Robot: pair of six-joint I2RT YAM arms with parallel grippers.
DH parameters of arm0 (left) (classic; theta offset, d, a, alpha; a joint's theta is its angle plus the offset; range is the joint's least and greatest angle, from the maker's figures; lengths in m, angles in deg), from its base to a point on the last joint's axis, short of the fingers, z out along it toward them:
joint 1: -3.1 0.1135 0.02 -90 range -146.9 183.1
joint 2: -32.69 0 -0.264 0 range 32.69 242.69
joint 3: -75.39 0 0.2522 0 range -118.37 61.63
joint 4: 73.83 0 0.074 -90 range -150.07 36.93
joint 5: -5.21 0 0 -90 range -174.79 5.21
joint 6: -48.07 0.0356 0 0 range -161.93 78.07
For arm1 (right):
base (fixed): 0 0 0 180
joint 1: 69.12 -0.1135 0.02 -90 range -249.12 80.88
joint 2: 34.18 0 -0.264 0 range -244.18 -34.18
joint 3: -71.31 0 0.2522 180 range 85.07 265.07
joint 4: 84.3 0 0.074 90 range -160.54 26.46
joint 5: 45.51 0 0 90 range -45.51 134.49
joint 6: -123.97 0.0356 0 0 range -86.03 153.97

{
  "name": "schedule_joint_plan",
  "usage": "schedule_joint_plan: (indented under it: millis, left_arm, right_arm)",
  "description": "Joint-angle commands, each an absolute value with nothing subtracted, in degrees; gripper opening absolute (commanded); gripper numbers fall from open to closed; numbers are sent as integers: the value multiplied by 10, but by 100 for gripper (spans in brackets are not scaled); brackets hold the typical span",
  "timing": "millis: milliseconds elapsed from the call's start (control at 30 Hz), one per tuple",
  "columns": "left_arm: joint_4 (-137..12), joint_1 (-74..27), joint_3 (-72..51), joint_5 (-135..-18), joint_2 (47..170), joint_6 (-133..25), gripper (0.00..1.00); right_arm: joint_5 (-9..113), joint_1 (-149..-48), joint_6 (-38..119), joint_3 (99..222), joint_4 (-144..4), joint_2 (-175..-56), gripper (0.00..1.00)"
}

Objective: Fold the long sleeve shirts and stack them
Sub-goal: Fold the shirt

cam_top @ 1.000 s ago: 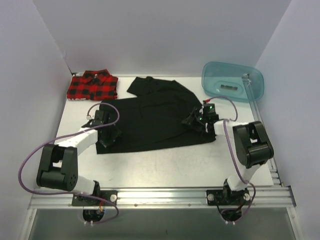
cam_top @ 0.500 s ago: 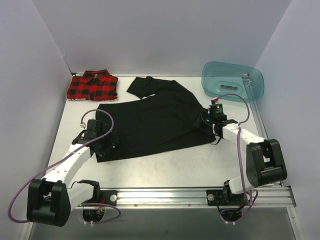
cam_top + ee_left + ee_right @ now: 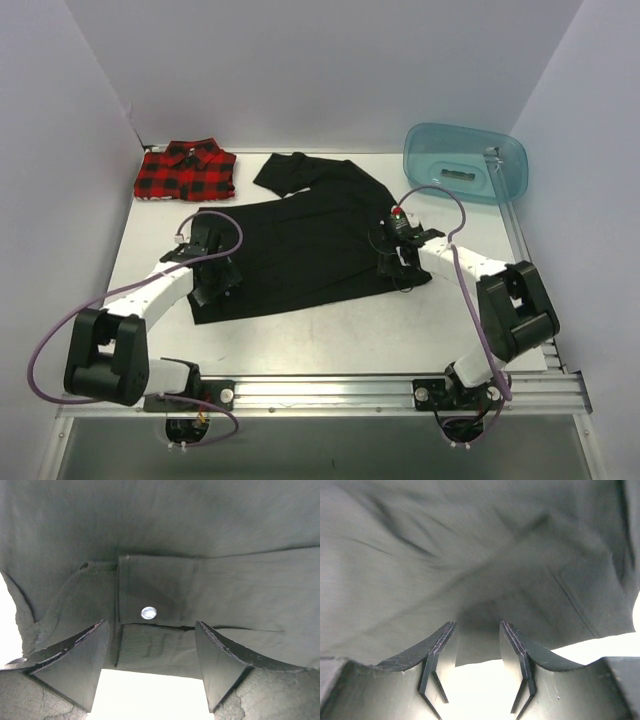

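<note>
Counted two shirts, black shirt [image 3: 300, 240] and plaid shirt [image 3: 185, 172]; one teal tub [image 3: 465, 165]; two grippers, left gripper [image 3: 150, 630] and right gripper [image 3: 476, 630].

- A translucent teal plastic tub [image 3: 425, 150], oblong with rounded corners, sits at the far right corner of the table, its hollow showing toward the overhead camera.
- A flat white table top [image 3: 340, 330] spans the work area.
- Plain pale lilac walls [image 3: 320, 70] enclose it on three sides.
- A ribbed aluminium rail [image 3: 330, 390] runs along the near edge.
</note>
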State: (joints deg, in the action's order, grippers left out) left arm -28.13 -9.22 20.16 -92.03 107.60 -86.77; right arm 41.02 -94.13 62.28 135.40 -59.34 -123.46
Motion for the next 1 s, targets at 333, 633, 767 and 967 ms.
schedule_joint_plan:
  millis: [333,633,767,967]
  left_arm:
    - [-216,-95,276,-815,1067,-867,79]
    - [-126,-95,244,-786,925,-876,79]
    - [-128,-102,133,-800,966,-843,79]
    - [-216,-130,78,-818,1065,-850,76]
  right_arm:
    - [461,-921,662,1272,-403,-1207,41]
    - [432,-905,679,1264,-367,-1009,43]
    - [425,-950,650,1345,-405,-1006,44]
    - [429,-986,619,1423,-477,-1137,40]
